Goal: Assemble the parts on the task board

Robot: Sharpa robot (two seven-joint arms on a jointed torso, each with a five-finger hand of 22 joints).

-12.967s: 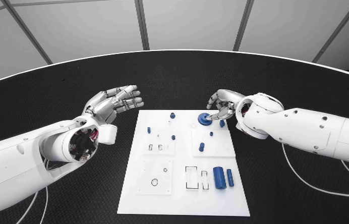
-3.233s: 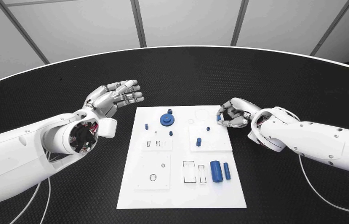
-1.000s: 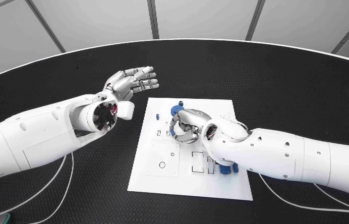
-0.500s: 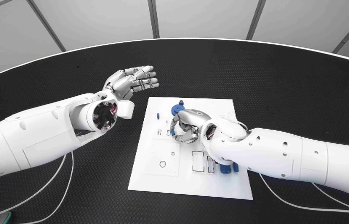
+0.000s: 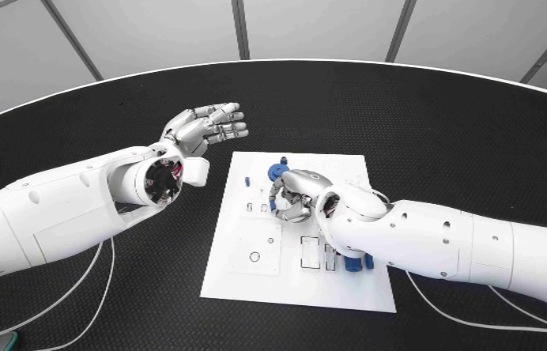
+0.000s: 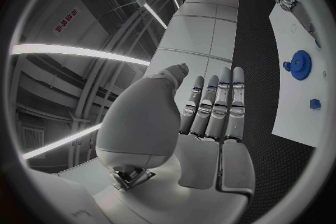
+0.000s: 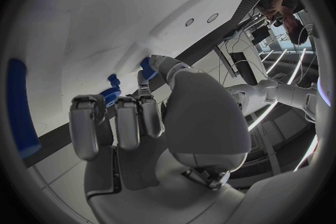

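The white task board [image 5: 262,288] lies mid-table so both arms reach it. The right hand [image 5: 294,195] hovers low over its middle, fingers curled over a small blue peg [image 7: 111,93], seemingly pinched for seating. The left hand [image 5: 206,130] waits beyond the far-left corner, fingers apart, holding nothing. A blue gear [image 5: 276,173] already sits near the far edge.

We see glossy white arm shells with small dark screws, silver hands—left hand [image 5: 205,128], right hand [image 5: 293,195]—and what look like thin white cables trailing behind.
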